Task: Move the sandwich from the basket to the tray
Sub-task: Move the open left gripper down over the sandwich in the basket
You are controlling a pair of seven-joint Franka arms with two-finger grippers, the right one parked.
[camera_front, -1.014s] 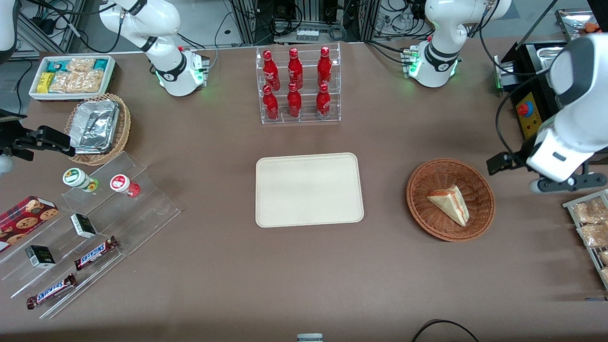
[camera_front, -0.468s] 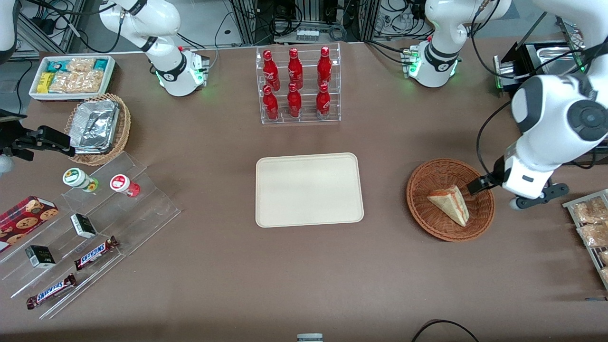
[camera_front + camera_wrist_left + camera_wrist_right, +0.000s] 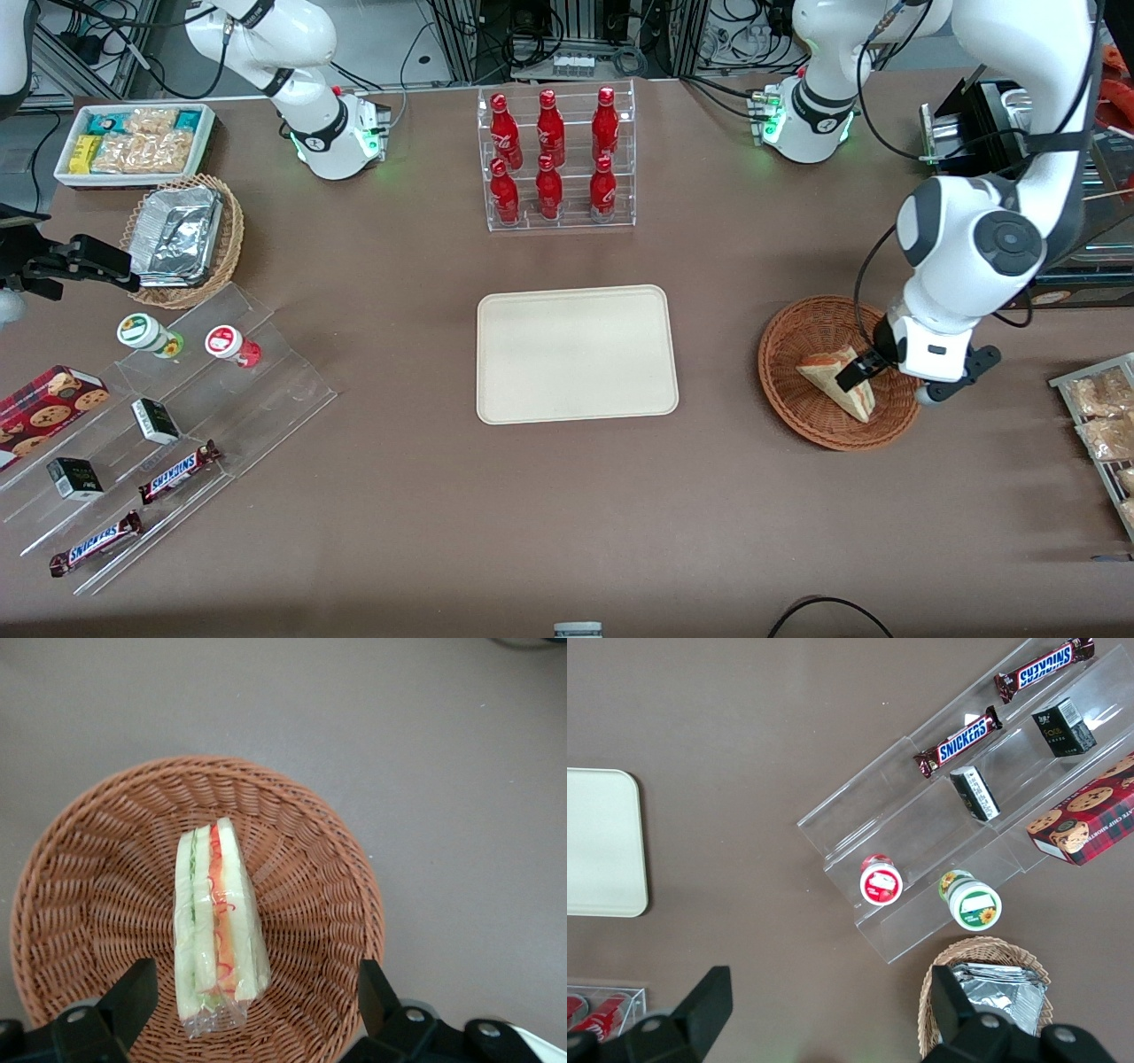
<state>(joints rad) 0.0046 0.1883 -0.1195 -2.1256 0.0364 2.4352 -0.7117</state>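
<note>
Now the gripper sits over the basket, right above the sandwich. A second back it was out toward the working arm's end of the table, clear of the basket rim; half a second back it had reached the rim; by now it has swung in over the wedge. Sandwich itself hasn't shifted, same spot in the basket, cut edge up.

Wrist view: sandwich lies in the middle of the basket, wrapped in clear film, red-orange and green layers showing. The fingers are spread wide, one to each side of the wedge, neither touching it. Nothing is held.

Meaning for the task: approach looks basically done, grasp not started. Fingers straddle the wedge across its thickness, so the alignment looks fair. Likely next is a drop down and a squeeze. How high the gripper hangs above the bread can't be judged from these views.

The tray lies bare, well apart from the basket, toward the parked arm's end. A carry across open table is still to come.

Risk: soft bread in slippery film, a hard squeeze could crush it or it could slide out.
</note>
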